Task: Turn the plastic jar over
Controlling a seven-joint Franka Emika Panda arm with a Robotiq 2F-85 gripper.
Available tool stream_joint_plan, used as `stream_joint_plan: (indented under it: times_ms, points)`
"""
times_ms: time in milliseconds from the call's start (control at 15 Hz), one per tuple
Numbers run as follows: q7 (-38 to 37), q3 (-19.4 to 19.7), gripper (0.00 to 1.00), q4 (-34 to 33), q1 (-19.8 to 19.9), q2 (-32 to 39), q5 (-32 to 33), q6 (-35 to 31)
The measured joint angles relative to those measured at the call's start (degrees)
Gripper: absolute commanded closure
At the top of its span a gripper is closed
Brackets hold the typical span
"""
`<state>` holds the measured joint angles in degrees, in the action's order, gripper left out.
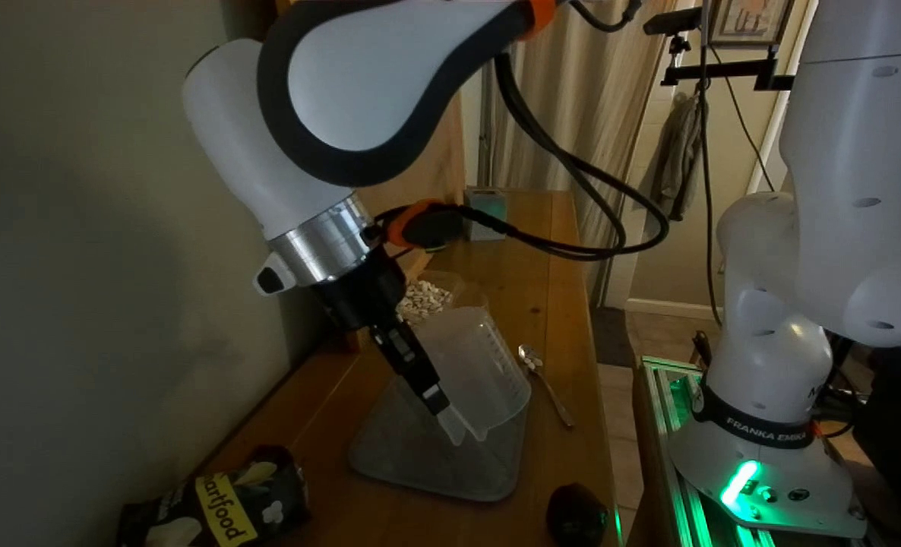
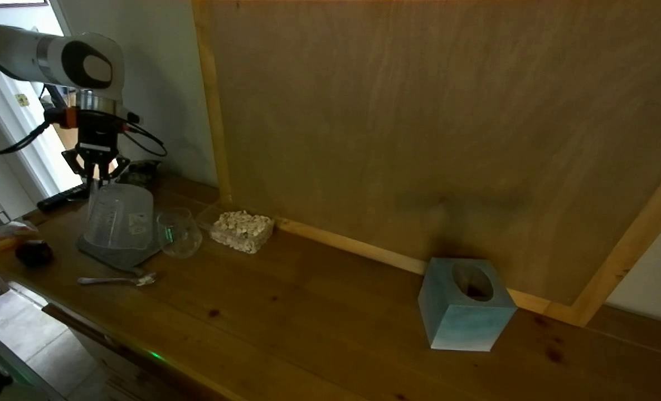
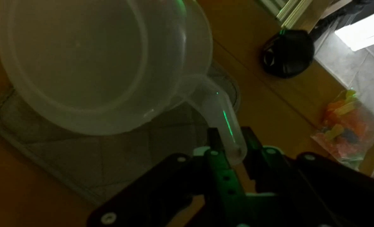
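The plastic jar [image 1: 469, 368] is a translucent jug with a side handle. It is in both exterior views [image 2: 121, 217], tilted over the grey mat [image 1: 428, 463], with its narrower base up and wider rim down. I cannot tell if the rim touches the mat. In the wrist view its round base [image 3: 79, 63] faces the camera. My gripper [image 3: 232, 138] has its black fingers closed on either side of the jar's handle [image 3: 228, 123], near its rounded end. The gripper also shows in both exterior views [image 1: 437, 401] [image 2: 97, 179]. The jar's inside is hidden.
A spoon [image 1: 553, 395] lies beside the mat. A clear glass [image 2: 179, 234] and a box of pale pieces [image 2: 243, 229] stand near. A snack bag [image 1: 226, 501], a dark round object [image 1: 576, 513], a bag of colourful pieces [image 3: 347, 126] and a tissue box [image 2: 467, 306] are on the table.
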<state>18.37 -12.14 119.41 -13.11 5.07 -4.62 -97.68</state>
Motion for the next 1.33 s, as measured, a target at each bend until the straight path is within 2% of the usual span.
stream_joint_plan:
  times_ms: [267, 533, 933, 1333]
  points:
    - [0.1, -0.4, 0.95, -3.3, -0.1, 2.8, 1.0, 7.2]
    - [1.1, -0.9, 0.95, -6.9, -0.2, 6.6, 2.8, 10.8]
    - [4.4, -1.6, 0.95, -11.7, -0.3, 12.0, 4.7, 10.8]
    - [8.0, -2.1, 0.95, -14.3, -0.3, 15.0, 7.3, 7.9]
